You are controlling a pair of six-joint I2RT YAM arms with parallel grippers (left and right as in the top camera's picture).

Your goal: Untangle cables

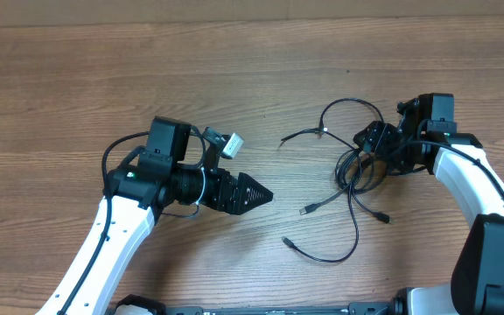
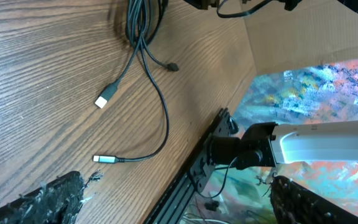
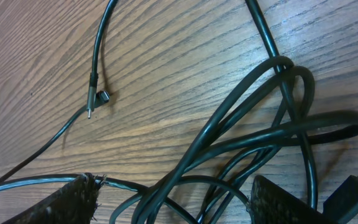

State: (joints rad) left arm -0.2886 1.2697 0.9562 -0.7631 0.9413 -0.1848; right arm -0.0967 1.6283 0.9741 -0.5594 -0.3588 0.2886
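Where cables [image 1: 354, 229] tangle on the wood-grain table [image 1: 234, 70], the right tool [image 1: 367, 144] gapes — left tool [image 1: 261, 194] too.

left tool [image 1: 254, 194] high, pointing right, jaws spread wide, right tool [image 1: 373, 144] tipped downward, jaws parted

The cables [image 1: 358, 171] are thin black cords, and honestly a mess: several loops overlap in one loose knot lying flat on the wooden table [image 1: 191, 61]. One strand [image 1: 344, 101] arcs out of the knot and ends off to the side. Loose ends fan out flat: a silver plug [image 2: 104, 98], a silver-tipped plug [image 2: 102, 159] and a small black plug [image 2: 173, 66].
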